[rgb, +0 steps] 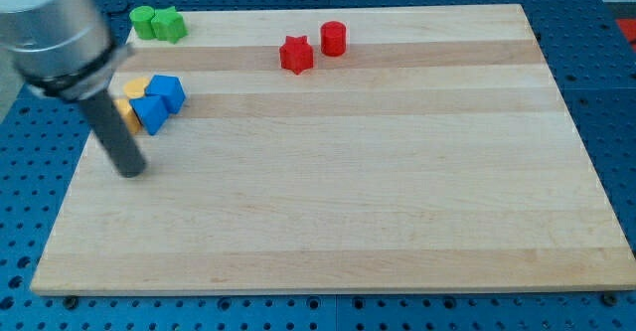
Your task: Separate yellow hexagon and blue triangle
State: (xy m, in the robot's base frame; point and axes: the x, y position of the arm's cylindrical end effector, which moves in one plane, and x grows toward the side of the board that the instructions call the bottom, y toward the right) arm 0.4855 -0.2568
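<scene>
A yellow hexagon lies near the board's left edge, touching a blue cube on its right. A blue triangle sits just below them, against the cube. A second yellow block lies left of the triangle, partly hidden by my rod. My tip rests on the board below and slightly left of this cluster, apart from the blocks.
A green cylinder and a green star sit at the top left corner. A red star and a red cylinder lie at the top centre. The wooden board ends close to the left of the cluster.
</scene>
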